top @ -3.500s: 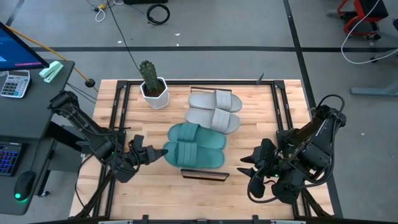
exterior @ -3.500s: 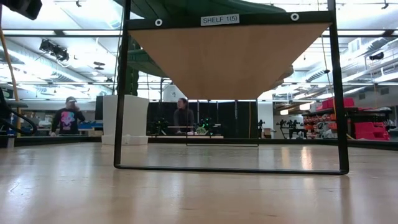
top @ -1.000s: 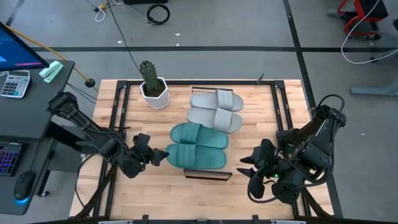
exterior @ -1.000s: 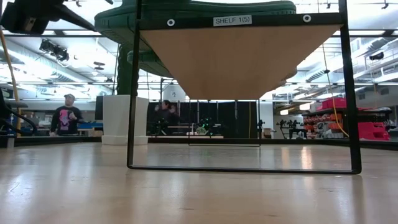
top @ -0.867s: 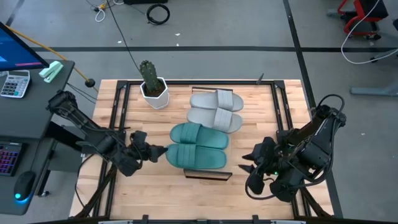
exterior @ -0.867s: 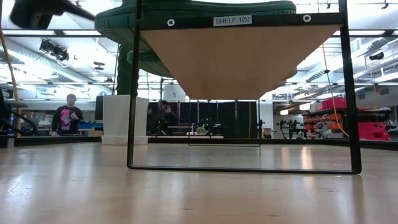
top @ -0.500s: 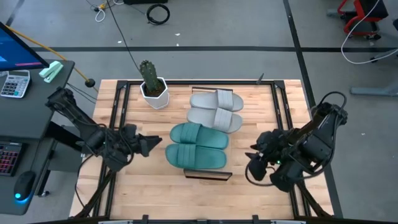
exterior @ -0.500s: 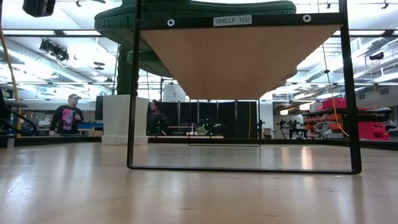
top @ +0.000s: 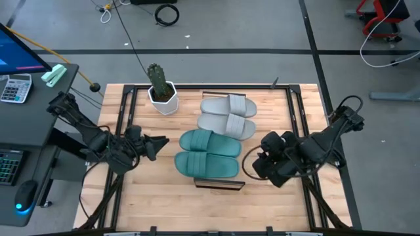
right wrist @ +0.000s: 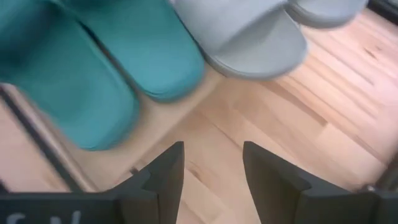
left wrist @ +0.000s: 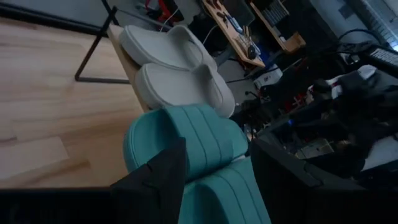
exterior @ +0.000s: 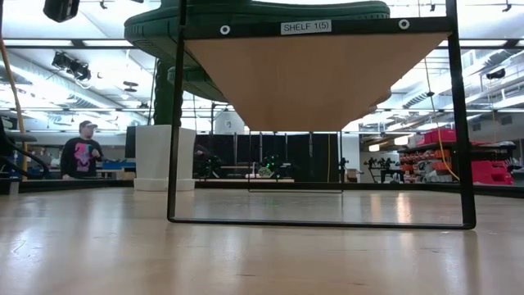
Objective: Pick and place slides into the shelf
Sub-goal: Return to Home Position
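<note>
Four slides lie on the shelf (top: 218,185) in the middle of the table: the teal pair (top: 207,154) at its near end, the light grey pair (top: 227,116) at its far end, each sole down. The low view sees the shelf board (exterior: 303,78) from below on its thin dark frame, with a teal slide (exterior: 262,8) on top. My left gripper (top: 163,141) hovers open just left of the teal pair (left wrist: 193,140), apart from it. My right gripper (top: 254,164) hangs open to the right of the shelf, above bare wood (right wrist: 214,165) beside the teal slides (right wrist: 99,68).
A cactus in a white pot (top: 161,92) stands near the table's far-left corner, close to the grey slides. Dark frame rails (top: 125,124) run along the table's left and right sides. A desk with a calculator (top: 14,87) sits off the left. One person stands in the room behind (exterior: 80,156).
My left gripper has drawn back from the heel of the near teal slide, toward the table's far side and slightly left. My right arm has swung from the near-right corner toward the shelf's right side and turned downward. The slides and shelf have shifted slightly right.
</note>
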You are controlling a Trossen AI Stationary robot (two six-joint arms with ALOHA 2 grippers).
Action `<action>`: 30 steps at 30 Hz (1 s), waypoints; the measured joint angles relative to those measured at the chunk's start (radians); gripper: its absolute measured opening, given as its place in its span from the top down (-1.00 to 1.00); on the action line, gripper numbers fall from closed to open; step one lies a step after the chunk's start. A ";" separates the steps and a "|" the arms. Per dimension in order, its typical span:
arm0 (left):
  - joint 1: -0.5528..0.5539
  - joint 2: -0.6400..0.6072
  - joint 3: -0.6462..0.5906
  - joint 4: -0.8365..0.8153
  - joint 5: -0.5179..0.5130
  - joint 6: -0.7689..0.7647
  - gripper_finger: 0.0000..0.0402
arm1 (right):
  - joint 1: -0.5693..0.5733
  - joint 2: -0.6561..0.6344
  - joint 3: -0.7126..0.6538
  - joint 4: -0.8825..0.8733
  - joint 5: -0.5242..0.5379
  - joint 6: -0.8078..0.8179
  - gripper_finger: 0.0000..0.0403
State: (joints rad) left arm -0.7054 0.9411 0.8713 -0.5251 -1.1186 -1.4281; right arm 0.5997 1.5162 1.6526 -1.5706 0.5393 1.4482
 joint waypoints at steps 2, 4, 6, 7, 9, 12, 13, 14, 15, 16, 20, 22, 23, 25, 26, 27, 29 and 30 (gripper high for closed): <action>0.009 -0.018 0.000 0.001 0.000 0.022 0.08 | -0.018 -0.013 -0.029 -0.001 -0.021 0.000 0.15; 0.015 -0.039 0.000 0.000 0.000 0.044 0.09 | -0.030 -0.029 -0.048 -0.001 -0.027 0.000 0.15; 0.022 -0.060 0.000 0.000 0.000 0.073 0.10 | -0.038 -0.048 -0.058 -0.001 -0.027 0.000 0.15; 0.025 -0.071 0.000 0.000 0.000 0.087 0.11 | -0.042 -0.059 -0.060 0.000 -0.026 0.000 0.15; 0.032 -0.096 0.000 0.000 0.000 0.120 0.12 | -0.049 -0.085 -0.067 0.000 -0.023 0.002 0.15; 0.041 -0.133 0.000 0.000 0.000 0.188 0.12 | -0.056 -0.128 -0.080 0.001 -0.014 0.018 0.15; 0.042 -0.145 0.000 0.001 0.000 0.214 0.12 | -0.056 -0.143 -0.087 0.000 -0.014 0.023 0.15; 0.041 -0.156 0.000 0.001 0.000 0.245 0.12 | -0.056 -0.158 -0.093 -0.001 -0.014 0.023 0.15; 0.041 -0.166 0.000 0.001 0.001 0.279 0.12 | -0.056 -0.172 -0.099 -0.001 -0.013 0.023 0.15; 0.041 -0.176 0.000 0.003 0.000 0.315 0.12 | -0.056 -0.185 -0.105 -0.001 -0.014 0.023 0.15; 0.041 -0.205 0.000 0.023 0.012 0.476 0.16 | -0.054 -0.233 -0.117 0.000 -0.013 0.010 0.15; 0.041 -0.216 0.000 0.049 0.027 0.560 0.19 | -0.054 -0.252 -0.120 -0.001 -0.012 0.004 0.15; 0.041 -0.219 0.000 0.068 0.033 0.602 0.21 | -0.055 -0.259 -0.121 -0.001 -0.009 -0.005 0.15; 0.042 -0.224 0.000 0.098 0.051 0.675 0.27 | -0.055 -0.268 -0.121 -0.001 0.001 -0.023 0.15; 0.042 -0.224 0.000 0.112 0.067 0.705 0.30 | -0.056 -0.272 -0.121 -0.001 0.003 -0.027 0.15; 0.048 -0.224 0.000 0.127 0.088 0.734 0.34 | -0.061 -0.273 -0.121 -0.001 0.003 -0.028 0.15; 0.075 -0.222 -0.001 0.159 0.158 0.774 0.42 | -0.074 -0.275 -0.121 -0.001 0.002 -0.028 0.15; 0.095 -0.221 -0.009 0.204 0.208 0.795 0.47 | -0.079 -0.275 -0.121 -0.001 0.001 -0.028 0.15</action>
State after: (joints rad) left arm -0.6102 0.7200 0.8625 -0.3207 -0.9111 -0.6326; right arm 0.5202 1.2415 1.5314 -1.5712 0.5407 1.4205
